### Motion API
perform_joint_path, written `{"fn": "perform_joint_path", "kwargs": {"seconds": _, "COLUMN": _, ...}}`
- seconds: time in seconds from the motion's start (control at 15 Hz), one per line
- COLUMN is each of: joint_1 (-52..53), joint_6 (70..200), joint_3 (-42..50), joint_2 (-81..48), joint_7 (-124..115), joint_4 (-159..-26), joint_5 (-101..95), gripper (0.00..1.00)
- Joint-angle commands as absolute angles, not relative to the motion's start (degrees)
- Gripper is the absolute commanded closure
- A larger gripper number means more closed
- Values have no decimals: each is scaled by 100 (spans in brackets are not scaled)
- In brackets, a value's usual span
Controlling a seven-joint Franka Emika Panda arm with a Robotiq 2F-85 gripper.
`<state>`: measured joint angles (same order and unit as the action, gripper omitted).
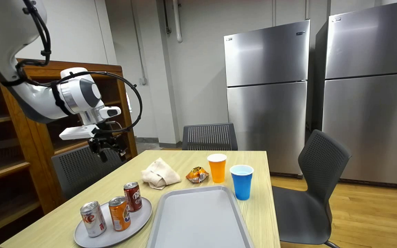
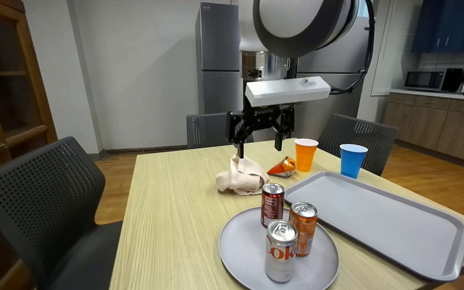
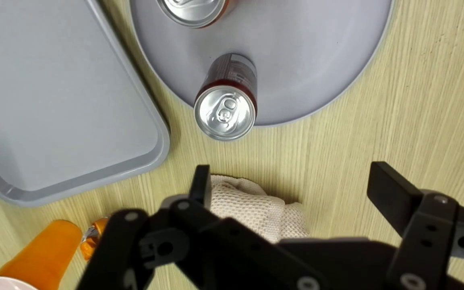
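While a Dr Pepper can (image 1: 133, 197) and snack packet (image 1: 197, 175) flank the waffle cloth (image 1: 160, 175), it peaks upward, long axis unclear; gripper (image 2: 259, 150) gapes wide.

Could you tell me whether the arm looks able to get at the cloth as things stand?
Probably yes: the jaws stand open and empty above the table, and nothing lies on the cloth or blocks it from above. The packet and red can sit nearby without covering it.
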<state>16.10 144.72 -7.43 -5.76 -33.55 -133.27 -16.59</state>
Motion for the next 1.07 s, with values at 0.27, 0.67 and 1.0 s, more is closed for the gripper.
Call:
{"fn": "perform_joint_path", "kwargs": {"seconds": 0.27, "joint_1": 1636, "joint_6": 14278, "joint_3": -765, "joint_2": -749, "joint_7": -4345, "joint_4": -13360, "joint_5": -2143, "gripper": 0}}
{"fn": "perform_joint_path", "kwargs": {"seconds": 0.67, "joint_1": 1618, "joint_6": 14504, "joint_3": -618, "joint_2": -1214, "joint_7": -4202, "joint_4": -13281, "joint_5": -2052, "gripper": 0}}
{"fn": "perform_joint_path", "kwargs": {"seconds": 1.0, "joint_1": 1566, "joint_6": 14949, "joint_3": -511, "joint_2": -1558, "joint_7": -3924, "joint_4": -13216, "joint_5": -1774, "gripper": 0}}
